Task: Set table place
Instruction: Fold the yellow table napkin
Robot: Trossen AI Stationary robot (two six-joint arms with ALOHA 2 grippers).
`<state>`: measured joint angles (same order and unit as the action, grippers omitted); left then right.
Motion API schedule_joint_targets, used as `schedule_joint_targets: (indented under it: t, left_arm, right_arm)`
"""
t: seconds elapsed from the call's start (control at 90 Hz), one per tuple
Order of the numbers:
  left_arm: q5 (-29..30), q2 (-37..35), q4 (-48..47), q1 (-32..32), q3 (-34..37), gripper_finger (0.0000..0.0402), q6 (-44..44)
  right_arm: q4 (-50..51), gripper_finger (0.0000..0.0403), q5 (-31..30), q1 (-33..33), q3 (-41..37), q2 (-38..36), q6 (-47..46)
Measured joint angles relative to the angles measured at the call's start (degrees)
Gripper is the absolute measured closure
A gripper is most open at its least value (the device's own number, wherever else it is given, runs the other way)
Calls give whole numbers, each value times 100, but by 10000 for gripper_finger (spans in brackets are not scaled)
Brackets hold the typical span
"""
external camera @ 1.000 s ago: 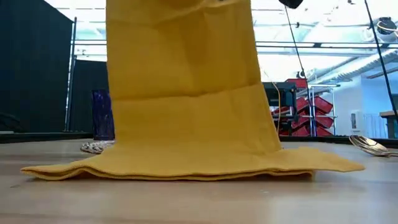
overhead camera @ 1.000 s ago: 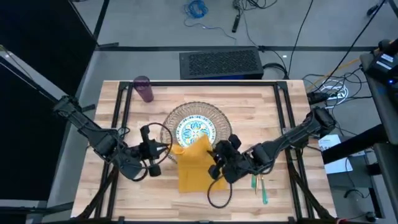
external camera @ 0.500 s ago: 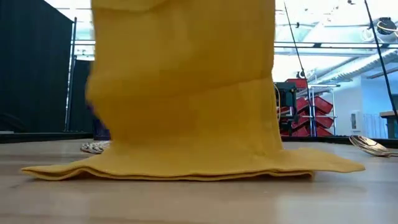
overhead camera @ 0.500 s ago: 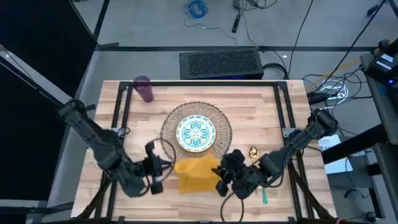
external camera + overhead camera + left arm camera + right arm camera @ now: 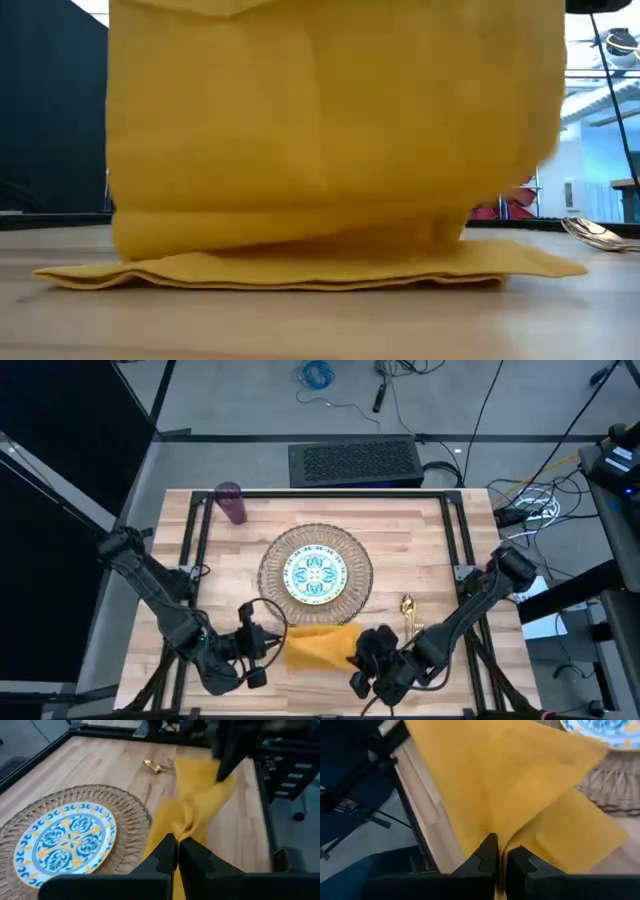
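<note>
Plank table [image 5: 430, 530] | napkin [image 5: 318, 645] at near edge, just below mat [image 5: 355, 550] and plate [image 5: 316, 573] | left gripper [image 5: 178, 851] and right gripper [image 5: 497, 852] each clenched on a napkin corner | soft, light, floppy cloth; corners best hold.

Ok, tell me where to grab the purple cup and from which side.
Grip the purple cup across its side wall, coming in level from the left: it seems upright at the table's far left corner, apart from the mat. First the left hand and right hand must release the napkin.
</note>
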<state>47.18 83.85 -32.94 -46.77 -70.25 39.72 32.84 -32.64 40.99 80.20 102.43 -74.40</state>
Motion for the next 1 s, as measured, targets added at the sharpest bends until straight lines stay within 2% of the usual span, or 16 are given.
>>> schedule_joint_targets:
  t: [0.178, 0.611, 1.0]
  left_arm:
    - [25, 13, -32, -144, -253, 401, 3]
    - [20, 510, 292, -267, -257, 401, 67]
    - [-26, 581, 387, -376, -257, 401, 352]
  right_arm:
    - [-160, 403, -23, -2, 0, -7, 15]
    - [-216, 403, 123, 157, 0, -7, -124]
    - [-315, 403, 155, 184, 0, -7, -186]
